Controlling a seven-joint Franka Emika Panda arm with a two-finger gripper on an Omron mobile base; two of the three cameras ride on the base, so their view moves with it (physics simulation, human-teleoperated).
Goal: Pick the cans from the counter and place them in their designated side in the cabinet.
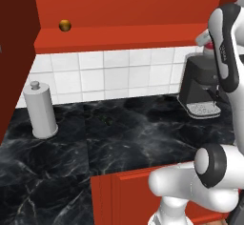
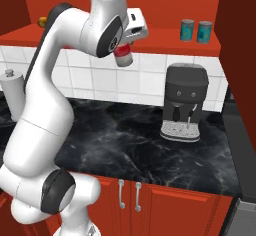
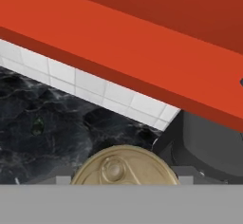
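Observation:
A red-bodied can (image 2: pixel 123 55) with a cream top (image 3: pixel 124 165) hangs in the air above the counter (image 2: pixel 140 145), just below the front edge of the cabinet's red shelf board (image 2: pixel 160 37). My gripper (image 2: pixel 122 47) is shut on it, its fingers mostly hidden by the can. In the left base view the arm covers most of this can (image 1: pixel 208 48). Two teal cans (image 2: pixel 187 30) (image 2: pixel 204 31) stand upright side by side at the right end of the shelf. The black marble counter (image 1: pixel 143 128) carries no can that I can see.
A small golden-brown ball (image 1: pixel 65 25) rests at the shelf's left end. A tall grey cylinder with a knob (image 1: pixel 40 110) stands on the counter's left. A black coffee machine (image 2: pixel 184 102) stands against the tiled wall on the right, below the teal cans.

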